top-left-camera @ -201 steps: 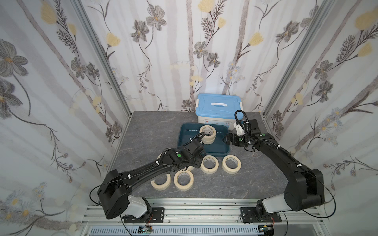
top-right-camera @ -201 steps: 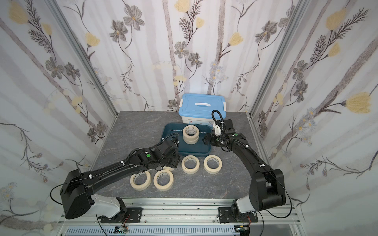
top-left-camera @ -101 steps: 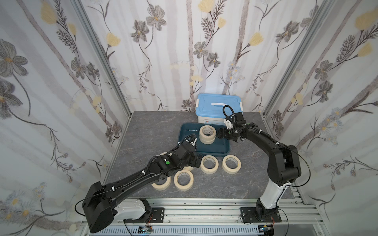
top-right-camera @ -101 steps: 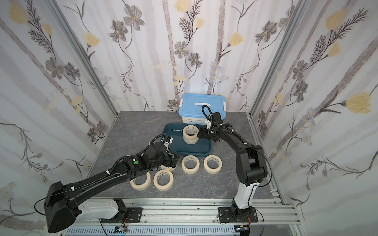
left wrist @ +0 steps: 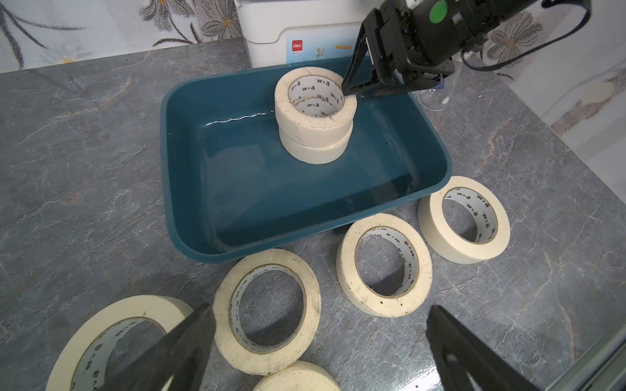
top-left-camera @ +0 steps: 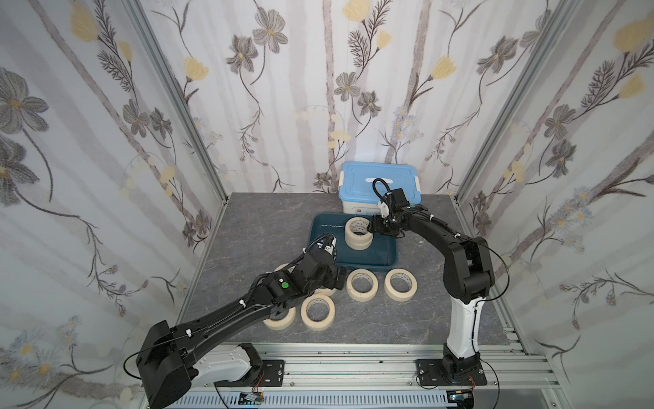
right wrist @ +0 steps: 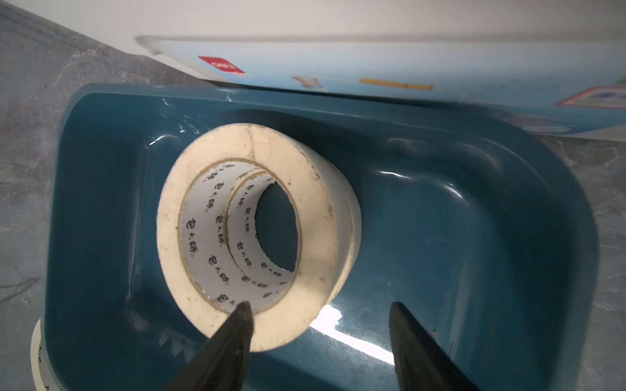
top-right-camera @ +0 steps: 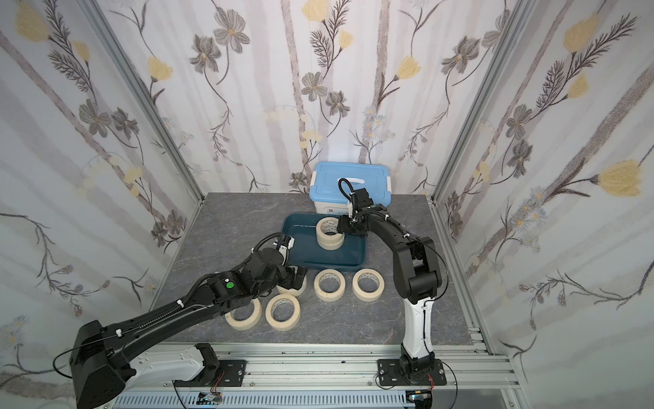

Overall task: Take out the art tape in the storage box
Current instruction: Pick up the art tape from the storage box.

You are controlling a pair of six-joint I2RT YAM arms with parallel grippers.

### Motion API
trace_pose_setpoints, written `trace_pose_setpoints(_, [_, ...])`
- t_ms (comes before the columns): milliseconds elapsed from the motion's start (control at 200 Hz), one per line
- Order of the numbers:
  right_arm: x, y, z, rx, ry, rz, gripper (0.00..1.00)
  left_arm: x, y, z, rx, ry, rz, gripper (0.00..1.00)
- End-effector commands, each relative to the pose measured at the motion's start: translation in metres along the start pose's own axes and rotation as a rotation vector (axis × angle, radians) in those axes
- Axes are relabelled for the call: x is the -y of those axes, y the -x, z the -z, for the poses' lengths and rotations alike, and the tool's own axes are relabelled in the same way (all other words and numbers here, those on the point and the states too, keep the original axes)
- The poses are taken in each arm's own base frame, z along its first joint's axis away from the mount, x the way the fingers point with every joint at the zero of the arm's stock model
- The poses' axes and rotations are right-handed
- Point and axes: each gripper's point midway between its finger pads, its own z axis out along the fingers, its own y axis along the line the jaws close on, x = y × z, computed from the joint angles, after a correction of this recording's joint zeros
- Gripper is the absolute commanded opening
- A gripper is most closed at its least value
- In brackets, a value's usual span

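The teal storage box point(top-left-camera: 375, 249) point(top-right-camera: 348, 253) point(left wrist: 271, 189) point(right wrist: 474, 237) holds two art tape rolls stacked flat point(top-left-camera: 358, 238) point(top-right-camera: 330, 241) point(left wrist: 305, 128) point(right wrist: 315, 189). My right gripper point(top-left-camera: 371, 228) point(top-right-camera: 341, 228) point(right wrist: 318, 306) is open at the stack's right side. One finger point(right wrist: 237, 325) reaches over the top roll's hole edge. The other stands outside the roll, well clear of its wall. Several more rolls lie on the table in front of the box point(top-left-camera: 361, 273) point(left wrist: 345, 267). Above them hangs my left gripper point(top-left-camera: 336, 279) point(top-right-camera: 297, 278) point(left wrist: 321, 308), open wide and holding nothing.
A white bin with a light-blue lid point(top-left-camera: 357, 184) point(top-right-camera: 329, 182) stands right behind the box, against the back wall. The loose rolls point(top-left-camera: 389, 288) point(top-left-camera: 304, 315) point(top-left-camera: 283, 325) crowd the front middle of the grey table. The left arm lies across the front left.
My right gripper has swung left from beside the box onto the stacked rolls, and its jaws have narrowed. My left gripper has drawn back a little toward the front.
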Motion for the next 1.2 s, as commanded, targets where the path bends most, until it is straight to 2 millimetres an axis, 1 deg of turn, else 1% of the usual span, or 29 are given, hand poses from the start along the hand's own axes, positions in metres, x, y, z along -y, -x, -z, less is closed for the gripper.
trace_pose_setpoints(0, [0.003,0.013,-0.005,0.036,-0.021,-0.015,0.62,-0.005,0.004,0.001,0.021,0.026,0.010,1.00])
trace_pose_setpoints(135, [0.006,0.013,-0.013,0.026,-0.036,-0.017,0.56,-0.006,0.003,0.002,0.021,0.032,0.010,1.00])
trace_pose_setpoints(240, [0.006,0.011,-0.018,0.016,-0.035,-0.017,0.48,-0.007,0.003,0.001,0.019,0.034,0.010,1.00])
trace_pose_setpoints(270, [0.005,0.011,-0.019,0.016,-0.035,-0.016,0.46,-0.007,0.002,0.000,0.018,0.035,0.011,1.00])
trace_pose_setpoints(350, [0.004,0.010,-0.021,0.012,-0.035,-0.012,0.45,-0.006,0.002,-0.001,0.014,0.034,0.008,1.00])
trace_pose_setpoints(515, [0.004,0.009,-0.025,0.003,-0.032,-0.014,0.38,-0.006,0.001,-0.001,0.009,0.033,0.011,1.00])
trace_pose_setpoints(629, [0.003,0.009,-0.025,0.002,-0.027,-0.019,0.30,-0.007,0.000,0.000,0.007,0.038,0.011,1.00])
trace_pose_setpoints(704, [-0.001,0.011,-0.021,0.009,-0.018,-0.020,0.24,-0.009,-0.001,0.001,0.006,0.044,0.012,1.00])
trace_pose_setpoints(844, [-0.007,0.015,-0.008,0.027,-0.002,-0.017,0.20,-0.012,-0.001,0.002,0.013,0.057,0.016,1.00])
trace_pose_setpoints(1014, [-0.013,0.016,0.010,0.045,0.014,-0.011,0.19,-0.017,-0.005,0.000,0.012,0.082,0.015,1.00])
trace_pose_setpoints(1194, [-0.019,0.006,0.027,0.044,0.041,0.005,0.19,-0.022,-0.006,0.002,0.024,0.102,0.020,1.00])
